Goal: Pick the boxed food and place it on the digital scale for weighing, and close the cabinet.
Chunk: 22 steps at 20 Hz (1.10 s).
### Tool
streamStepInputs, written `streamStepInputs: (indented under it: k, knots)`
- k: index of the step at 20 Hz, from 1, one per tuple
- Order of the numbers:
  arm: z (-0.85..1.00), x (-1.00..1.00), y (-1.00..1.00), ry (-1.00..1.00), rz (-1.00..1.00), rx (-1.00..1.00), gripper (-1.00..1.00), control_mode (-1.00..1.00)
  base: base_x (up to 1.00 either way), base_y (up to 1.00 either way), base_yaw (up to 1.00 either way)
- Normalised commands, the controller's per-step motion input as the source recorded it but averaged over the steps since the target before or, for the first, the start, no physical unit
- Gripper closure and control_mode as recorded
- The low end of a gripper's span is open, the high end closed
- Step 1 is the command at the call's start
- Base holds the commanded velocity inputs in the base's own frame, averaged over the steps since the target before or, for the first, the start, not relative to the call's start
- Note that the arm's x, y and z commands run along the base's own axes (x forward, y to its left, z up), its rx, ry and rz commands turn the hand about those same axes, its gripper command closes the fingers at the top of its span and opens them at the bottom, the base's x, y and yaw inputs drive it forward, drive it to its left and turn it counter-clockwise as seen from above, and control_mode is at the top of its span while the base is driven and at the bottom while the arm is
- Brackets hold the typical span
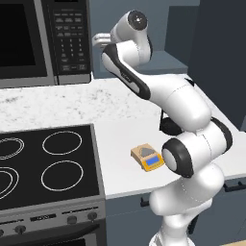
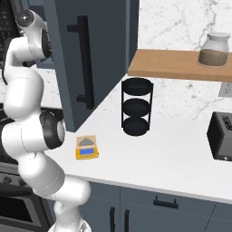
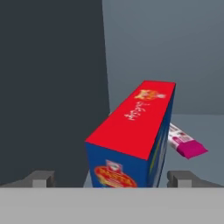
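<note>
One boxed food [image 3: 131, 140] stands inside the open cabinet [image 2: 97, 54], red top toward the hand camera, blue front below. It sits directly ahead of the gripper [image 3: 113, 177], between the two fingertips [image 3: 40, 178], which are spread wide to either side and do not touch it. Judgement: the hand is aligned this way so the fingers can pass along both long sides of the box and close across its narrow width.

One pink flat item [image 3: 186, 143] lies on the shelf just beside the box, partly behind it. It is not part of the task; it lies close enough that a careless reach could nudge it.

One digital scale [image 1: 148, 157] rests on the white counter [image 2: 181, 154] below, tan platform bare, near the front edge and close to the arm's base. Judgement: nothing is placed on it yet.

One cabinet door stands swung out over the counter, its black bar handle [image 2: 84, 63] facing the right base camera; closing is still outstanding.

Also counted: one microwave [image 1: 43, 41], one four-ring cooktop [image 1: 45, 166], one black tiered rack [image 2: 137, 106], one jar [image 2: 214, 49] on one wooden shelf [image 2: 167, 63], one toaster [image 2: 221, 136].
</note>
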Motion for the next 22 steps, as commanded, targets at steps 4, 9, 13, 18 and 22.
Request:
streamStepInputs:
  k: [4, 9, 13, 18, 22]
  knots:
    - [0.00, 0.10, -0.23, 0.00, 0.00, 0.00, -1.00, -1.00, 0.00, 0.00, 0.00]
    - [-0.01, 0.29, -0.08, 0.00, 0.00, 0.00, -1.00, -1.00, 0.00, 0.00, 0.00]
    - [-0.04, 0.39, -0.21, 0.00, 0.00, 0.00, -1.00, -1.00, 0.00, 0.00, 0.00]
    - [-0.11, 0.49, -0.22, 0.00, 0.00, 0.00, -1.00, -1.00, 0.00, 0.00, 0.00]
    - [-0.05, 0.36, -0.31, 0.00, 0.00, 0.02, -1.00, -1.00, 0.00, 0.00, 0.00]
